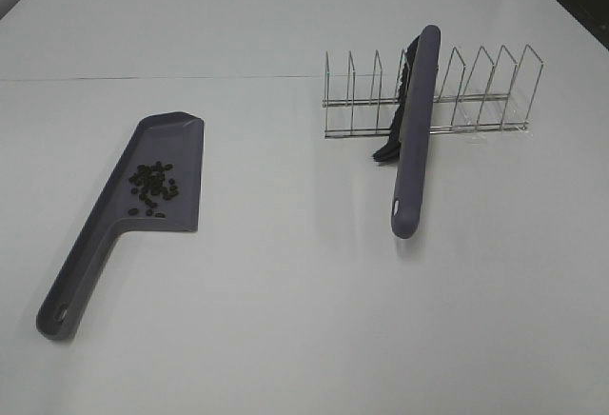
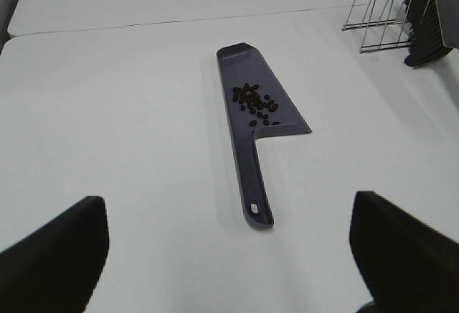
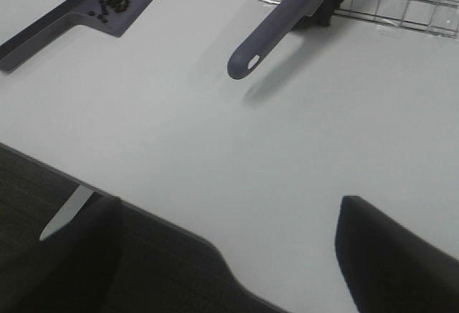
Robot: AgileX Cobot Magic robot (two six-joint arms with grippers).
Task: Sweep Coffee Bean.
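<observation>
While neither arm shows in the high view, each wrist view shows its own gripper at the near edge of the scene. The left gripper [image 2: 229, 255] has its jaws spread wide with nothing between them, hanging over bare white desk [image 1: 285, 320] just near of the dustpan's handle. The right gripper [image 3: 229, 255] is also spread wide and holds nothing; it sits over the desk's near edge, with dark floor showing below it.

Farther in, on the left, the dustpan [image 1: 90, 253] lies flat on the desk, its long handle pointing near-left and its flat tray toward the far side. The beans [image 1: 152, 187] lie in a loose dark cluster on the tray, toward its near half, all inside the pan as far as can be seen; none shows on the desk around it.

To the right and farther back stands a wire rack [image 1: 476, 101], running left to right. The brush [image 1: 414, 139] leans in one of its left slots, tilted: its head is up in the rack with dark bristles facing left, and its handle slopes down toward the near side, the end with the hanging hole resting close to the desk. Brush and dustpan lie well apart.

Beyond the rack a thin seam crosses the desk left to right.
</observation>
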